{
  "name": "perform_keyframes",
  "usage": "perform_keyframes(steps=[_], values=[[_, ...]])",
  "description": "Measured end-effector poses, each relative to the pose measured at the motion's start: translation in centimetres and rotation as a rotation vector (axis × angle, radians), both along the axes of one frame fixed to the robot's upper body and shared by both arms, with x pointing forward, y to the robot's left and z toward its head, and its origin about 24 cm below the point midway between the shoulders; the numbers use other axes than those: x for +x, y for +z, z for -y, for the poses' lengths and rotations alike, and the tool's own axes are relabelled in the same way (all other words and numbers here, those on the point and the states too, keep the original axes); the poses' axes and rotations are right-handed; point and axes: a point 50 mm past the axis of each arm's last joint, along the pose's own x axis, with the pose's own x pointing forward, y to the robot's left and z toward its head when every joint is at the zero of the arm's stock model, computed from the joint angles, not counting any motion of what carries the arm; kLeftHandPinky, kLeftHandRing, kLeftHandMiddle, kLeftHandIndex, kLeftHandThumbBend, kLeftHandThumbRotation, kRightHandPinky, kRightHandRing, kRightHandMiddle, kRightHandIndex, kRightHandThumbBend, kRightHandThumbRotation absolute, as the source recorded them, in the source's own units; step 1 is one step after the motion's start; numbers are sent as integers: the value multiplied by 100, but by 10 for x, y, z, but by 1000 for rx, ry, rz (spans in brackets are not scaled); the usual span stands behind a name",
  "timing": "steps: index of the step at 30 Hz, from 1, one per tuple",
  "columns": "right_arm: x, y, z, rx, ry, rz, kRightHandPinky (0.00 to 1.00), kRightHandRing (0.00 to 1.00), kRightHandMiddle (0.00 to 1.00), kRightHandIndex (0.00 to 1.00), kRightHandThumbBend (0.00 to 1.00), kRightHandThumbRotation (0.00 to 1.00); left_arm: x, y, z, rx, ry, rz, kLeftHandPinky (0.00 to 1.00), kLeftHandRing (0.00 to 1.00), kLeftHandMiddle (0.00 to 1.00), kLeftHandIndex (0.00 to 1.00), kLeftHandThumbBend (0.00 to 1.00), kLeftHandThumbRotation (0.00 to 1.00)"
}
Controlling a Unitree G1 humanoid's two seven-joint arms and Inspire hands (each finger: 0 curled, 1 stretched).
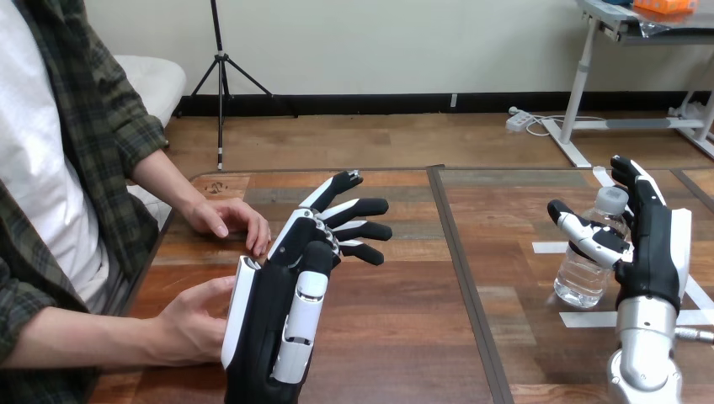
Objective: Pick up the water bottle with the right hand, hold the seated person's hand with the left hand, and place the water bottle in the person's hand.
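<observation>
- Standing upright on the wooden table (396,353): the water bottle (581,282), clear with a white cap, well to the right of the dark table seam (459,252) as the head view shows it.
- Bottle base is down on the table, not lifted.
- White tape strips (549,247) lie flat round the bottle's base, all on that same side of the seam. One is between bottle and seam, one is nearer the robot.
- Right hand (652,252) is just beside the bottle, on the side away from the seam.
- Its fingers are straight and point up past the cap. Its thumb (589,234) reaches across the bottle's front toward the seam. Hand is wide, not wrapped round the bottle. Can't tell if the thumb touches the plastic.
- Left hand (282,295) is on the seam's other side, near it, raised over the table. Fingers are straight and spread, tips aimed toward the seam. It holds nothing.
- Person's hand at the view's lower left (194,324) is farther from the seam than the left hand, just beside its white back shell. Touching or a thin gap: can't tell. No robot finger is curled round it.
- Person's other hand (227,220) rests curled on the table, also farther from the seam, behind the left hand's knuckles in the view.
</observation>
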Motion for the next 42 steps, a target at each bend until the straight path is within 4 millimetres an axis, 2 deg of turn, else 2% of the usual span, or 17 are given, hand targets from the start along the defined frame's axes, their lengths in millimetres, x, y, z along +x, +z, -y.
perform_keyframes(steps=[10,42], values=[[4,-1,6,-31,4,-62,82,87,88,85,70,0,0,0,0,-1,0,-1,54,66,73,84,31,100],[7,-17,1,-26,24,-192,88,90,90,87,69,0,-1,-1,-1,-3,1,-3,54,66,73,84,32,100]])
